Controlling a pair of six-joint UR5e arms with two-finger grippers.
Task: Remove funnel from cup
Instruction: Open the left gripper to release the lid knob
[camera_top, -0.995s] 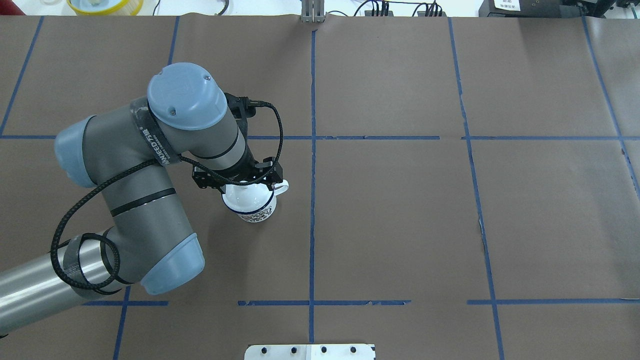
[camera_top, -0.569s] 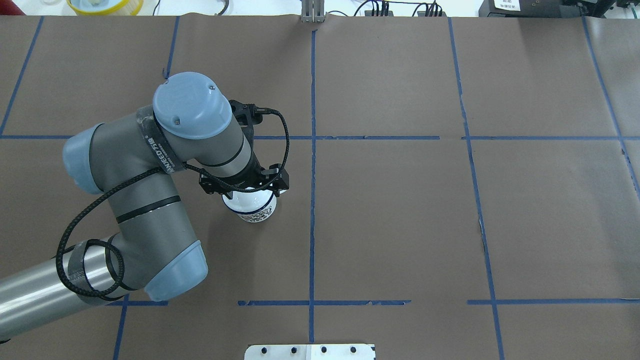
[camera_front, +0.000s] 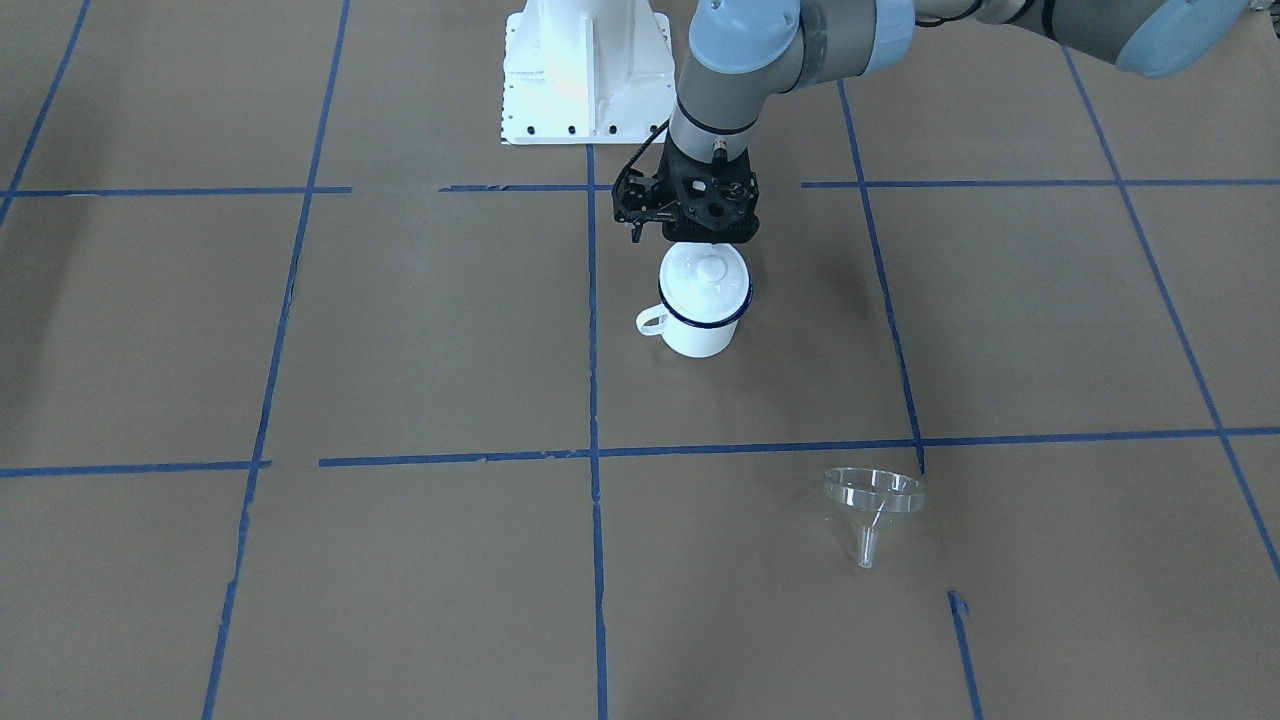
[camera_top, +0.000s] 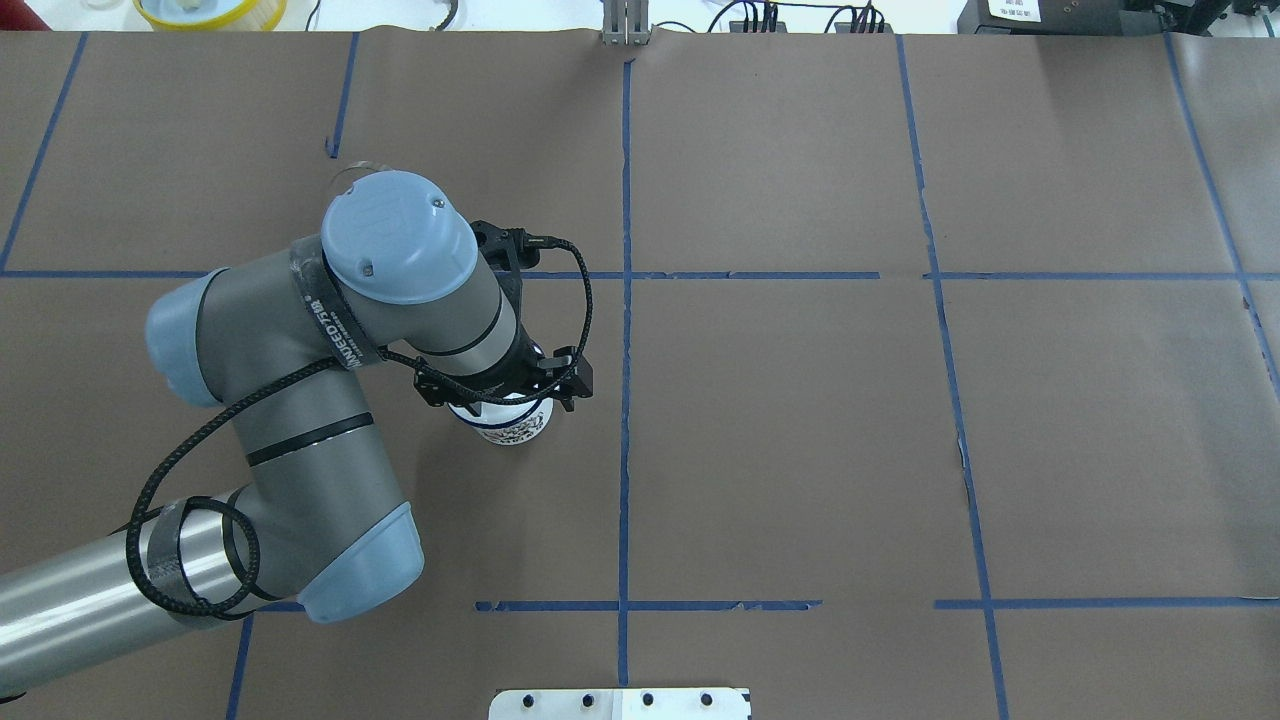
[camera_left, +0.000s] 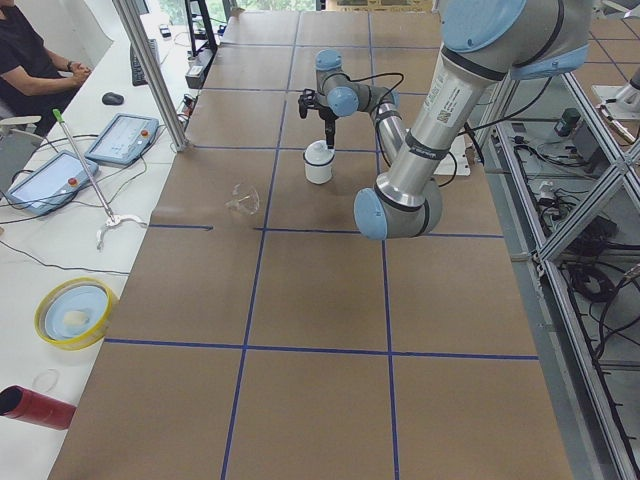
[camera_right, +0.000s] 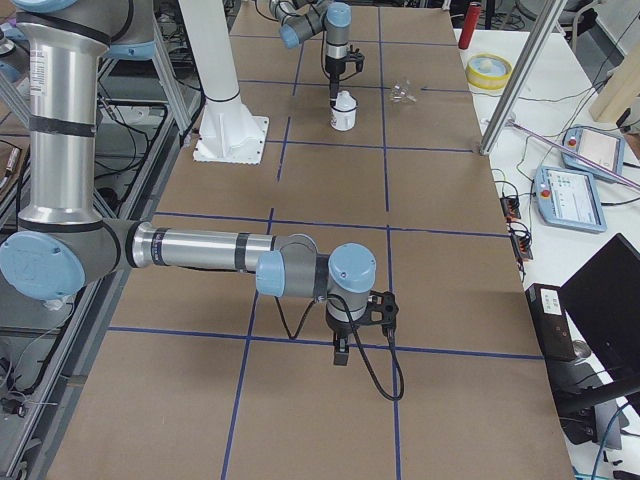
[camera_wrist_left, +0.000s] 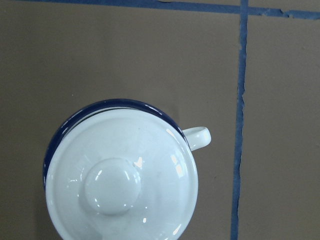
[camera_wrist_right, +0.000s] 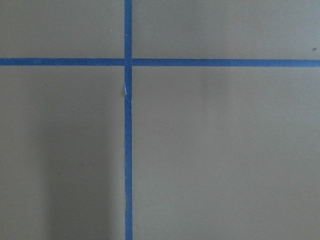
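Observation:
The clear funnel (camera_front: 873, 500) lies on the table by itself, well apart from the cup, with its spout pointing at the camera in the front view. It also shows in the left side view (camera_left: 243, 198). The cup (camera_front: 697, 322) is a white mug with a dark blue rim. It stands upright, with a white knobbed lid (camera_front: 709, 270) on top. My left gripper (camera_front: 697, 243) hangs just above the lid. Its fingers are wide open. The left wrist view looks straight down on the lid (camera_wrist_left: 120, 175). My right gripper (camera_right: 342, 350) shows up close in the right side view; I cannot tell its state.
The brown paper table (camera_top: 800, 420) is marked with blue tape lines. The white robot base (camera_front: 585, 70) stands behind the cup in the front view. A yellow bowl (camera_left: 72, 312) and tablets lie on a side bench outside the work area.
My left arm has swung right and toward the robot in the overhead view. The gripper moved from the cup's far edge to above it, and now covers the handle.

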